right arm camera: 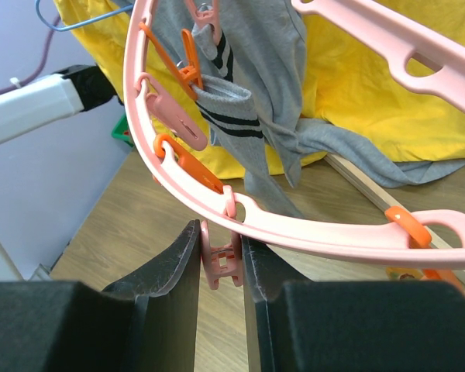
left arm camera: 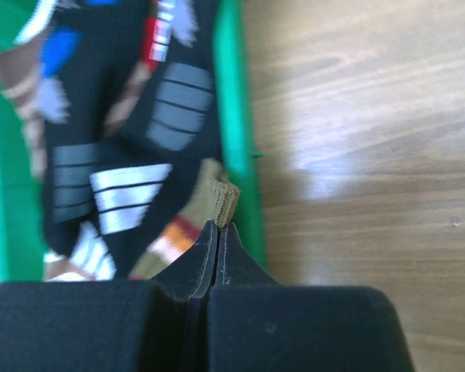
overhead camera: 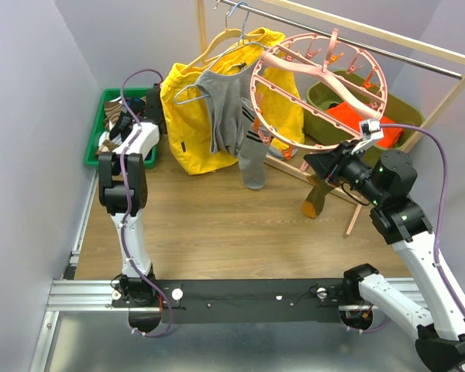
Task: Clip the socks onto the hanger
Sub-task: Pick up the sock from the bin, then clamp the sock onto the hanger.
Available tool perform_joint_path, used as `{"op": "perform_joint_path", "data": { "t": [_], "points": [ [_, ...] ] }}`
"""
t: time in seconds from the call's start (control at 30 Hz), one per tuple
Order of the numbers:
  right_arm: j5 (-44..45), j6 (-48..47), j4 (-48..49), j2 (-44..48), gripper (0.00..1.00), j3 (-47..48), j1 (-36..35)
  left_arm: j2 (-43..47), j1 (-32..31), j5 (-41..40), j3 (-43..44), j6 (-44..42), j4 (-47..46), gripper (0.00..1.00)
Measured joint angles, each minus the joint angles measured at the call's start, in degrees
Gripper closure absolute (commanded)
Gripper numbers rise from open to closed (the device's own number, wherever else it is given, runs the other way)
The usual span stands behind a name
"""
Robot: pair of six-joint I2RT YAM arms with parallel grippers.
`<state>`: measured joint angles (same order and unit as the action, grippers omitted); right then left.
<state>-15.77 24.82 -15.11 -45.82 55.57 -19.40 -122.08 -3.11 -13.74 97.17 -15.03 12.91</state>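
The pink ring hanger (overhead camera: 255,85) hangs from the rail. My right gripper (right arm camera: 221,242) is shut on a pink clip (right arm camera: 223,262) under its rim (right arm camera: 333,236). An olive sock with an orange toe (overhead camera: 318,198) hangs below the ring beside that gripper. A grey striped sock (right arm camera: 231,116) is held by another clip. At the left, my left gripper (left arm camera: 218,226) is down in the green bin (left arm camera: 234,116), shut on the cuff of an olive sock (left arm camera: 221,195). Black socks with white and grey patches (left arm camera: 132,163) lie beside it in the bin.
A yellow jacket (overhead camera: 186,116) and a grey shirt (overhead camera: 225,108) hang on thin coat hangers between the bin and the ring. An olive tub with orange cloth (overhead camera: 356,116) stands behind the ring. The wooden rack's post (overhead camera: 356,217) slants down near my right arm.
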Motion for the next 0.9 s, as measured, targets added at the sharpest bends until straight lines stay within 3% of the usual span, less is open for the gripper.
{"op": "perform_joint_path", "data": {
  "t": [0.17, 0.5, 0.6, 0.73, 0.9],
  "points": [
    [-0.02, 0.02, 0.00, 0.02, 0.99, 0.00, 0.00, 7.43, 1.64, -0.20, -1.99, 1.25, 0.07, 1.00],
    [-0.02, 0.02, 0.00, 0.09, 0.99, 0.33, 0.00, 31.17, 2.58, -2.45, -3.23, 2.51, 0.13, 1.00],
    [0.00, 0.04, -0.02, 0.09, 0.99, 0.33, 0.00, 39.15, -0.13, -3.69, -5.55, 2.12, 0.15, 1.00],
    [0.00, 0.22, 0.07, 0.09, 0.99, 0.33, 0.00, 50.73, -10.01, -3.67, -10.45, 1.49, 0.02, 1.00],
    [-0.02, 0.44, 0.13, -0.02, 0.99, 0.33, 0.00, 63.43, -18.34, 1.86, -18.43, 3.82, -0.11, 1.00]
  ]
}}
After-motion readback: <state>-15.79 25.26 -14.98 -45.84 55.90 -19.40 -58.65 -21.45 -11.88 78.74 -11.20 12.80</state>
